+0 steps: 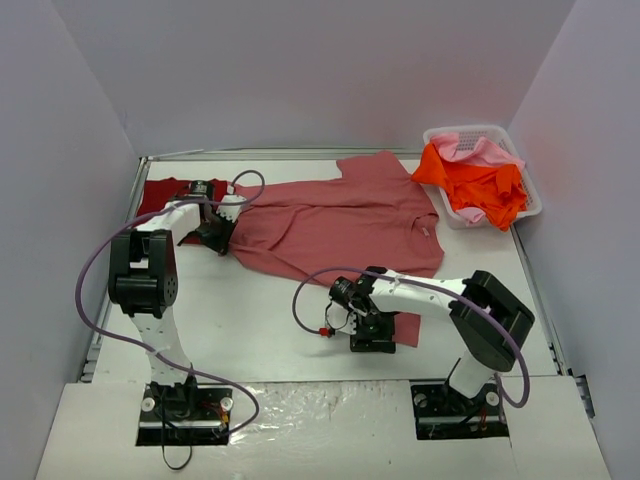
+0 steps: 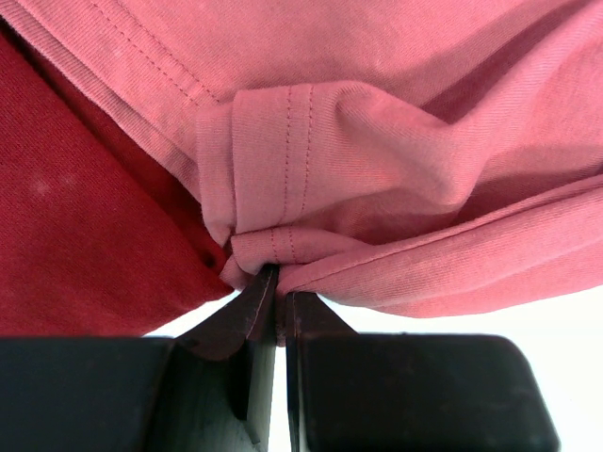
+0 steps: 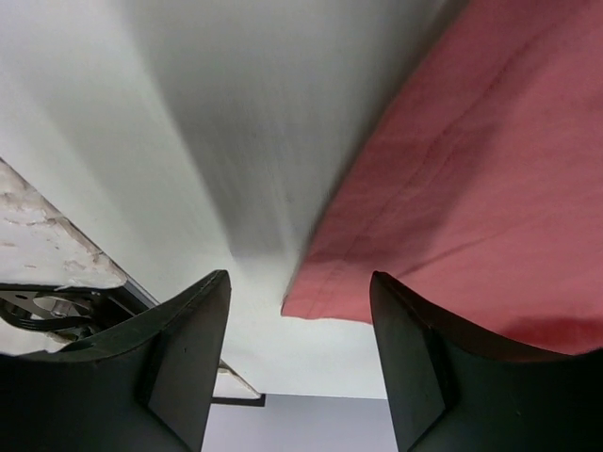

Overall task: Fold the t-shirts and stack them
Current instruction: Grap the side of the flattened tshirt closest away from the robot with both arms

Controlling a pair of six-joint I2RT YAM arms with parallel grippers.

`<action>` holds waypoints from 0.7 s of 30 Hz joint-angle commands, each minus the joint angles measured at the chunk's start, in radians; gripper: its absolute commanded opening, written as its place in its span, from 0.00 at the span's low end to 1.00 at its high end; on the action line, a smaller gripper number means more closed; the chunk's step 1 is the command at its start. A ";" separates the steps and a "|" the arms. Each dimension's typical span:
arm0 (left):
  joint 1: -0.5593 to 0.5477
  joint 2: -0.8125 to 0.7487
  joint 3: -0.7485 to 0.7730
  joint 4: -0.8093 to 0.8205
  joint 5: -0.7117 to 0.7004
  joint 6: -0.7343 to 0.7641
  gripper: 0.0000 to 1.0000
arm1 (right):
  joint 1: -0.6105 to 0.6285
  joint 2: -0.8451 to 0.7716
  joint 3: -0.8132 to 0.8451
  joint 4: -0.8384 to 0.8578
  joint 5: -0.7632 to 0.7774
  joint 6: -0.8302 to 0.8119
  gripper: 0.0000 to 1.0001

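Note:
A muted rose-red t-shirt (image 1: pixel 340 220) lies spread over the middle of the table. My left gripper (image 1: pixel 213 236) is shut on a bunched fold of its left edge (image 2: pixel 273 240), close to a stitched hem. Under and beside that fold lies a dark crimson t-shirt (image 1: pixel 165 195) (image 2: pixel 85 235), flat at the far left. My right gripper (image 1: pixel 373 340) (image 3: pixel 300 301) hangs open over the rose shirt's near corner (image 3: pixel 311 299). That corner lies between the fingers, which do not touch it.
A white lattice basket (image 1: pixel 528 200) stands at the back right, holding a bright orange shirt (image 1: pixel 480 185) and a light pink one (image 1: pixel 475 150). Grey walls close in the table on three sides. Purple cables loop from both arms.

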 commanded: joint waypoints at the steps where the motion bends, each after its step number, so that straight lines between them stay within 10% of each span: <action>1: 0.013 -0.033 -0.018 -0.010 -0.023 0.019 0.03 | -0.010 0.039 0.033 -0.048 -0.032 0.013 0.56; 21: 0.013 -0.048 -0.027 -0.005 -0.020 0.024 0.02 | -0.020 0.122 0.040 0.011 -0.001 0.060 0.18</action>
